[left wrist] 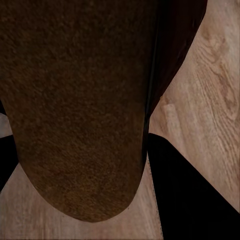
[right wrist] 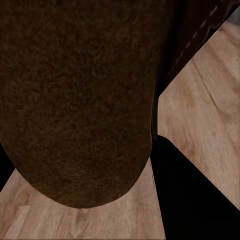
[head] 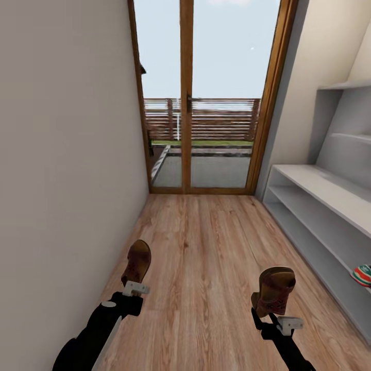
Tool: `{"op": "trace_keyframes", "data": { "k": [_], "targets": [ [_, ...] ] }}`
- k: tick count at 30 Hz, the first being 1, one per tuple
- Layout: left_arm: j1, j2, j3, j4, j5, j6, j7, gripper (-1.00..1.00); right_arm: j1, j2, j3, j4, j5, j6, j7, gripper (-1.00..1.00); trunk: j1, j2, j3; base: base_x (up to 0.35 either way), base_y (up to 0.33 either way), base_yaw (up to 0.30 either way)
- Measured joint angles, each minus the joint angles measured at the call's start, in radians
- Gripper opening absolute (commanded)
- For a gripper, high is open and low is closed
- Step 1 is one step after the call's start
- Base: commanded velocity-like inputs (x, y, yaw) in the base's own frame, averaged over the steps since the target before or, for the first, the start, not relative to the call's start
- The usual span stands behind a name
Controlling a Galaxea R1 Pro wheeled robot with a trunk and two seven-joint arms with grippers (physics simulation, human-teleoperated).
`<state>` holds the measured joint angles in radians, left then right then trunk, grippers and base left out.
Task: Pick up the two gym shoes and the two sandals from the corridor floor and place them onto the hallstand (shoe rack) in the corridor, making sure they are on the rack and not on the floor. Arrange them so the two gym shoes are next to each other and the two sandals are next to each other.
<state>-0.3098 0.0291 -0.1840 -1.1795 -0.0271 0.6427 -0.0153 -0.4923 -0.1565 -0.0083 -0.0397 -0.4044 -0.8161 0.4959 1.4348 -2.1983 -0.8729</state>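
Each arm holds a brown sandal above the corridor floor [head: 206,257]. My left gripper [head: 135,286] is shut on one sandal [head: 137,263], which stands upright at the lower left; up close its brown insole [left wrist: 75,100] fills the left wrist view. My right gripper [head: 275,317] is shut on the other sandal [head: 275,289] at the lower right, its insole [right wrist: 80,100] large in the right wrist view. The hallstand [head: 319,185] runs along the right wall. A gym shoe [head: 363,274] peeks in at the right edge on its lower shelf, showing green stripes and red.
A plain wall [head: 67,180] closes the left side. A glass door with a wooden frame [head: 206,103] ends the corridor ahead, with a fence outside. Wood planks stretch between my arms and the door.
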Motion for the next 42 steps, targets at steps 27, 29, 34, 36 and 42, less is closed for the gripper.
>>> {"op": "trace_keyframes", "data": {
  "k": [27,29,34,36,42],
  "targets": [
    [0.0,0.0,0.0,0.0,0.0,0.0,0.0,-1.0,0.0,0.0,0.0,-0.001,0.0,0.0,-0.001,-1.0,0.0,0.0,0.002,0.336,-0.116,-0.071],
    [0.0,0.0,0.0,0.0,0.0,0.0,0.0,-1.0,0.0,0.0,0.0,0.0,0.0,0.0,0.0,-1.0,0.0,0.0,0.002,0.336,-0.001,0.0],
    [0.001,0.0,0.0,0.0,0.0,0.0,0.0,-1.0,0.0,0.0,0.0,0.0,0.0,0.0,0.0,-1.0,0.0,0.0,0.002,0.336,0.0,0.0],
    [0.001,0.0,0.0,0.0,0.0,0.0,0.0,-1.0,0.0,0.0,0.0,0.0,0.0,0.0,0.0,-1.0,0.0,0.0,0.002,0.335,0.0,0.0],
    [0.001,0.0,0.0,0.0,0.0,0.0,0.0,-1.0,0.0,0.0,0.0,0.0,0.0,0.0,0.0,-1.0,0.0,0.0,0.002,0.336,0.0,0.0]
  ]
}}
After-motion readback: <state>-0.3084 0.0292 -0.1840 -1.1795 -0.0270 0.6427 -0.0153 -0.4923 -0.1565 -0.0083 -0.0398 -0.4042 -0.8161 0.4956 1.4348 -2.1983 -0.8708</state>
